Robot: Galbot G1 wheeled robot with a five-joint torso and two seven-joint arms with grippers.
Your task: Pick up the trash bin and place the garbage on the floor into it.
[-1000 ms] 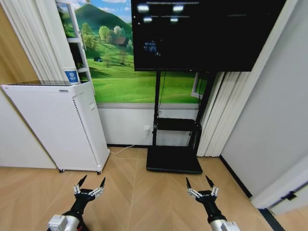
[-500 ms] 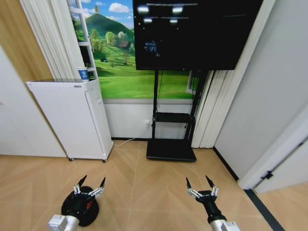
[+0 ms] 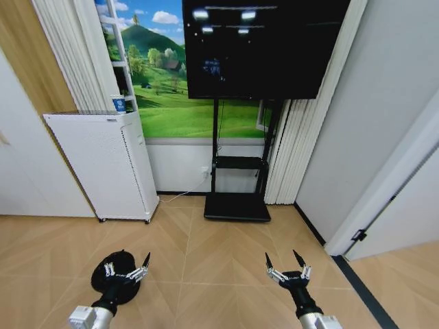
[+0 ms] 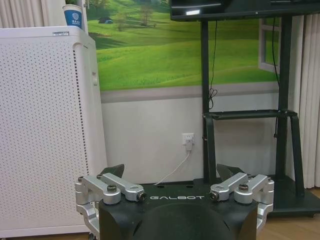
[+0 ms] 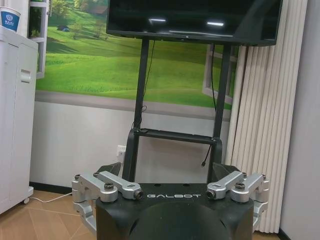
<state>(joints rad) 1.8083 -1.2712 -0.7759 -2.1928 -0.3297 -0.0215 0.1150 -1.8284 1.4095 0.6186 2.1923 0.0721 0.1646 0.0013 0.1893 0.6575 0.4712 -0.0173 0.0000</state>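
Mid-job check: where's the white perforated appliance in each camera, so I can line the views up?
Head view: the white appliance stands against the wall, left of the TV stand.
Left wrist view: close up, with the blue cup on top.
Right wrist view: a sliver at the frame edge.
Shared landmark: the TV stand.

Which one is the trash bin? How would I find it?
Find the tall white perforated appliance against the wall, left of the TV stand. Come forward across the wood floor to the left gripper, fingers open. The trash bin sits just behind it: small, round, black, low on the floor.
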